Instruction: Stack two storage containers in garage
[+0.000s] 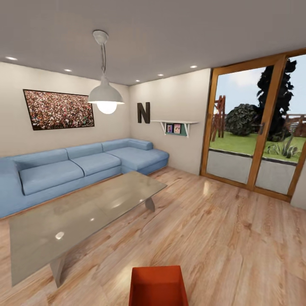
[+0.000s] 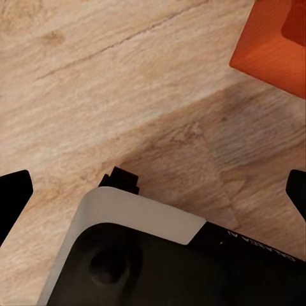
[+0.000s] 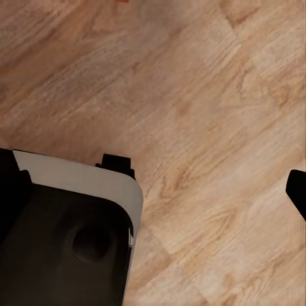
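Observation:
One orange-red storage container (image 1: 157, 285) stands on the light wood-plank living room floor, right in front of me at the lower edge of the head view, its open top facing up. A corner of the same container (image 2: 274, 44) appears in the left wrist view. My left gripper (image 2: 155, 191) hangs over the planks, open, its dark fingertips (image 2: 13, 197) spread wide with nothing between them. My right gripper (image 3: 155, 191) is also open above bare planks, one fingertip (image 3: 298, 191) showing at each side of the frame.
A glass coffee table (image 1: 80, 212) stands to the left, with the blue corner sofa (image 1: 76, 168) behind it. Wood-framed glass doors (image 1: 255, 140) fill the right wall. A pendant lamp (image 1: 106, 95) hangs ahead. My white and black base (image 2: 146, 255) sits below both grippers.

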Tool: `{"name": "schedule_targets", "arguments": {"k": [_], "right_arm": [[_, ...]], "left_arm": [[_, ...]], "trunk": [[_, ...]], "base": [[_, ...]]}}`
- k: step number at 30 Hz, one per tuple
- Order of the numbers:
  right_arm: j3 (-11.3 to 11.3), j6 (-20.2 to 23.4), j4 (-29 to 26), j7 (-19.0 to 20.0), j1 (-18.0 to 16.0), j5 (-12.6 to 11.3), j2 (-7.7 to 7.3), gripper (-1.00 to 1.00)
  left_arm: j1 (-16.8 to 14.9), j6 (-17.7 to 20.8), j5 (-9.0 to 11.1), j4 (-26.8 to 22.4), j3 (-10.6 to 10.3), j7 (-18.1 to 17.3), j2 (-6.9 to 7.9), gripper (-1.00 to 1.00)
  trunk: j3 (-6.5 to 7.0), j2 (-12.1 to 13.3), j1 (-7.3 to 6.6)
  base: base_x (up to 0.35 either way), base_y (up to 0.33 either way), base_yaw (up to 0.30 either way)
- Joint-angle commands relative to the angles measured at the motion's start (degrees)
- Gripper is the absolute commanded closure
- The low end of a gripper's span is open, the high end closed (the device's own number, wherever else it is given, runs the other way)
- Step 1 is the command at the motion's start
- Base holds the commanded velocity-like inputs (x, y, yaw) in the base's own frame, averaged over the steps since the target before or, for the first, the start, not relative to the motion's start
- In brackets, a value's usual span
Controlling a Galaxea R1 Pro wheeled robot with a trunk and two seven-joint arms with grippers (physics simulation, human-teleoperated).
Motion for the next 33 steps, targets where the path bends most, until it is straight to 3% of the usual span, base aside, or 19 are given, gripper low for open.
{"name": "schedule_targets", "arguments": {"k": [1,10,22,33], "right_arm": [[0.4,-0.3,0.1,-0.1,-0.1,-0.3,0.01,-1.00],[0.3,-0.3,0.1,-0.2,-0.1,-0.4,0.04,-1.00],[0.0,-0.3,0.1,-0.1,-0.1,-0.8,0.03,-1.00],[0.0,-0.3,0.1,-0.1,-0.1,-0.7,0.06,-1.00]], "left_arm": [[0.0,-0.1,0.3,0.0,-0.1,0.1,-0.01,-1.00],[0.0,-0.2,0.2,0.0,-0.1,0.1,-0.01,-1.00],[0.0,-0.2,0.3,0.0,-0.1,0.1,-0.01,-1.00],[0.0,-0.2,0.3,0.0,-0.1,0.1,0.01,-1.00]], "trunk": [[-0.07,0.0,0.02],[-0.07,0.0,0.02],[-0.07,0.0,0.02],[-0.07,0.0,0.02]], "base": [[0.188,0.000,0.012],[0.227,-0.057,0.003],[0.005,-0.002,-0.173],[0.000,0.000,-0.018]]}}
